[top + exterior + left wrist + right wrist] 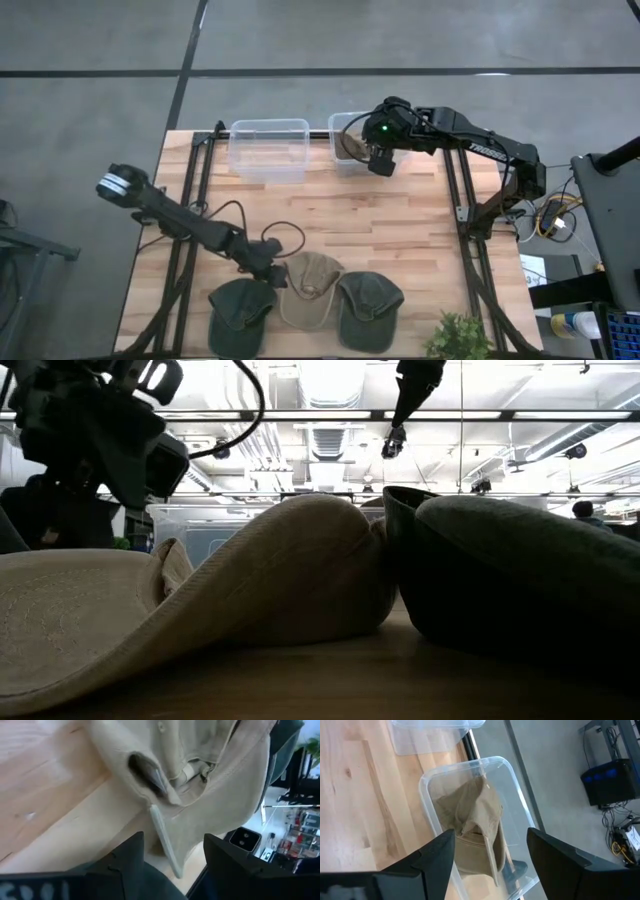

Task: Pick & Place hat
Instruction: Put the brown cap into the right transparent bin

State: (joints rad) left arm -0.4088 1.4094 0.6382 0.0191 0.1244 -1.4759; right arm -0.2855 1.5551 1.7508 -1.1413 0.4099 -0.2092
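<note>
The tan hat (308, 290) lies on the counter (380, 215) between two green hats, directly ahead of your left gripper (172, 852), jaws apart. Right gripper (490, 855), jaws apart, hovers over a binned hat (477, 827).

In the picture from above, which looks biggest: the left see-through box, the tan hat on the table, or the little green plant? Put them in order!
1. Left see-through box, biggest.
2. Tan hat, a bit smaller.
3. Green plant, smallest, though the picture's edge cuts part of it off.
</note>
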